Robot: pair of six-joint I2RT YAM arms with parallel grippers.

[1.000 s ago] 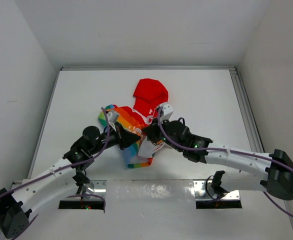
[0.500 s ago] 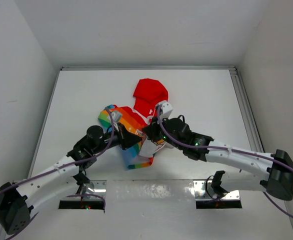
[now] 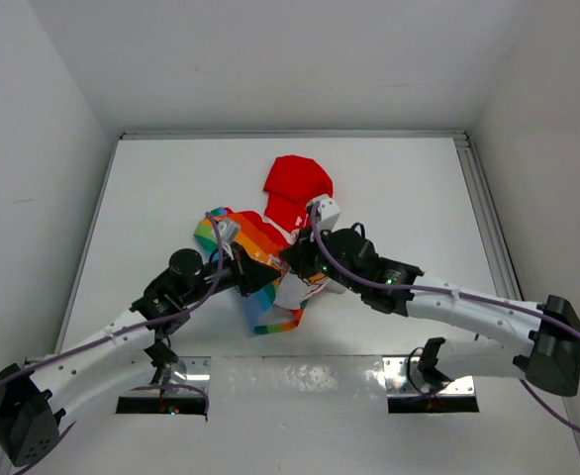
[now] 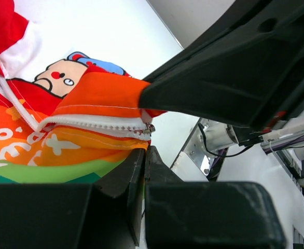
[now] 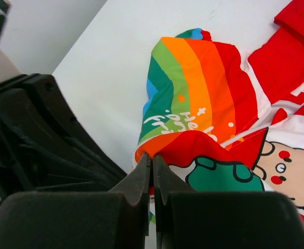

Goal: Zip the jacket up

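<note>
The jacket (image 3: 292,196) lies mid-table with its red hood at the back and its rainbow panel (image 3: 253,236) and white cartoon-print front toward me. My left gripper (image 3: 266,278) and right gripper (image 3: 287,262) meet at the jacket's lower front edge. In the left wrist view my gripper (image 4: 144,151) is shut on the jacket's hem just under the white zipper's end (image 4: 148,127). In the right wrist view my gripper (image 5: 152,158) is shut on the jacket's red-orange fabric edge (image 5: 193,142).
The white table (image 3: 171,188) is bounded by white walls on the left, back and right, with a metal rail (image 3: 483,213) along the right side. A metal strip (image 3: 300,378) and both arm bases sit at the near edge.
Both grippers stay clamped on the jacket. The right gripper has edged slightly up and left, and the jacket's lower part has shifted a little.
</note>
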